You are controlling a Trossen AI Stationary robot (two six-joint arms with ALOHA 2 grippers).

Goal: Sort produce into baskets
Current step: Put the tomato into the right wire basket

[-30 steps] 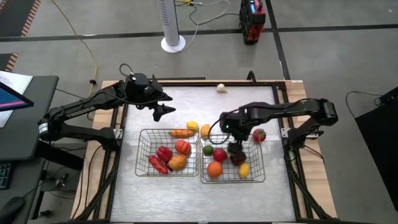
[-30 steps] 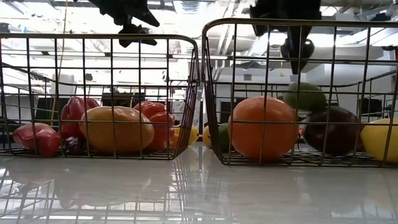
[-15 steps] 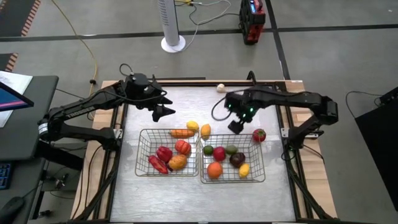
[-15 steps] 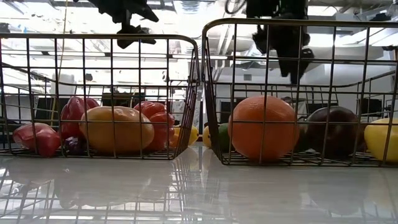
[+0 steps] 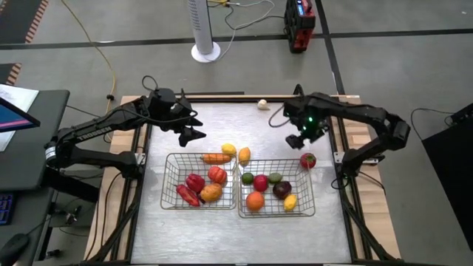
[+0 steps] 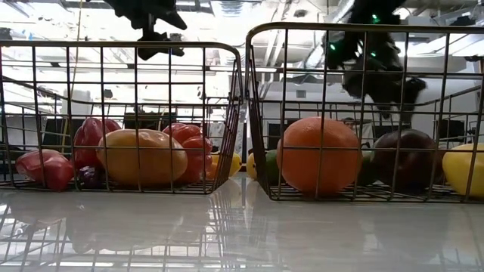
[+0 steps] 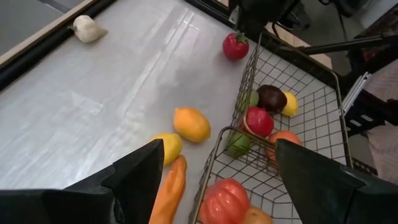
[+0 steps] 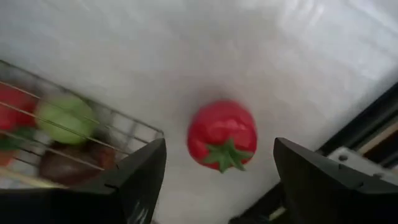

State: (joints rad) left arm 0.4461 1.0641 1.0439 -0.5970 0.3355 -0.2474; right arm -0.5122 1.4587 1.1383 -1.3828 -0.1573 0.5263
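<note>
Two wire baskets stand side by side near the front: the left basket (image 5: 167, 182) holds red and orange produce, the right basket (image 5: 311, 193) an orange, a maroon, a yellow, a red and green pieces. A red fruit with a green stalk (image 5: 307, 159) lies on the table just beyond the right basket's far right corner. My right gripper (image 8: 217, 186) hangs open above it, pointing down, the fruit (image 8: 222, 135) showing between its fingers. My left gripper (image 5: 194, 134) waits open in the air beyond the left basket.
A carrot (image 5: 216, 157), a yellow piece (image 5: 229, 149) and an orange-yellow piece (image 5: 244, 155) lie loose on the table just beyond the baskets. A whitish piece (image 5: 261, 104) lies at the far edge. The table's raised frame (image 5: 334, 140) runs close to the right gripper.
My right gripper has left the space over the right basket, gone toward the far edge and then toward the right edge, turning as it went, and now stands over the red fruit. The produce in the basket lies still.
</note>
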